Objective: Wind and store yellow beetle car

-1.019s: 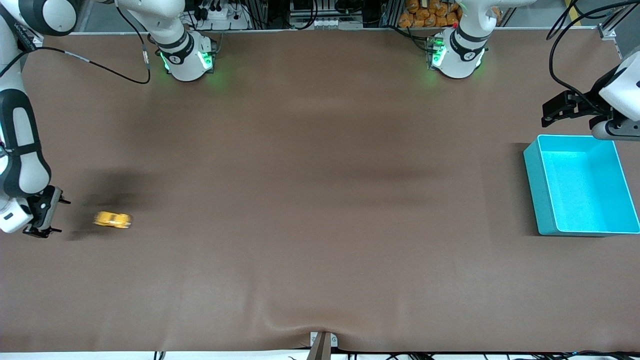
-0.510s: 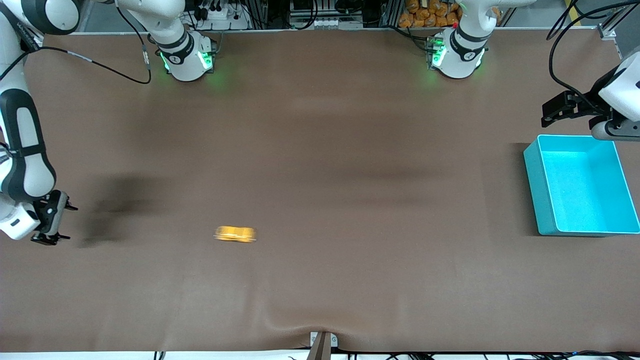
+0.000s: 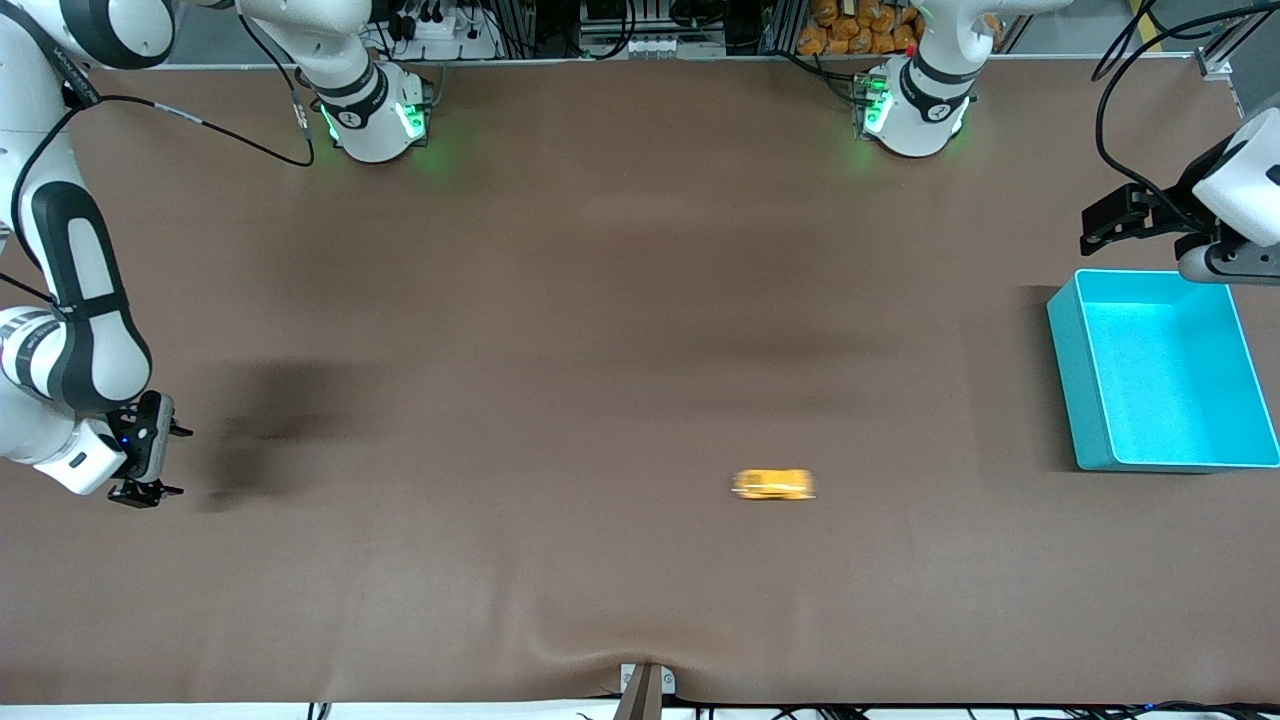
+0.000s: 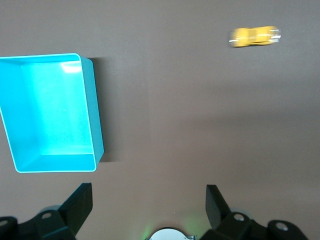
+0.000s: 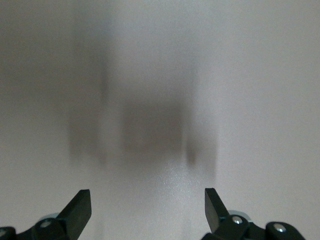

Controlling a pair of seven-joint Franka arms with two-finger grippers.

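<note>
Yellow beetle car [image 3: 773, 484] sits on the bare brown tabletop [image 3: 620, 300], motion-blurred, held by nothing, well apart from both pincers. It's roughly mid-table, somewhat toward the left arm's end, and nearer the front camera than the turquoise bin [image 3: 1075, 370]. Left wrist view also picks it up [image 4: 254, 36] as a yellow streak, well away from the bin [image 4: 95, 125] and far out ahead of that pincer's fingers. Bin is at the left arm's end of the tabletop, open top, nothing visible inside. Left pincer [image 3: 1105, 218] hangs in the air by the bin's edge farthest from the front camera, over the tabletop just beside the bin corner, fingers [image 4: 77, 205] spread wide, gripping nothing. Right pincer [image 3: 160, 460] is at the right arm's end, low over the tabletop, pointing almost straight down, fingers [image 5: 80, 205] spread wide too, nothing between them; only bare tabletop and soft shadows under it in the right wrist view.
</note>
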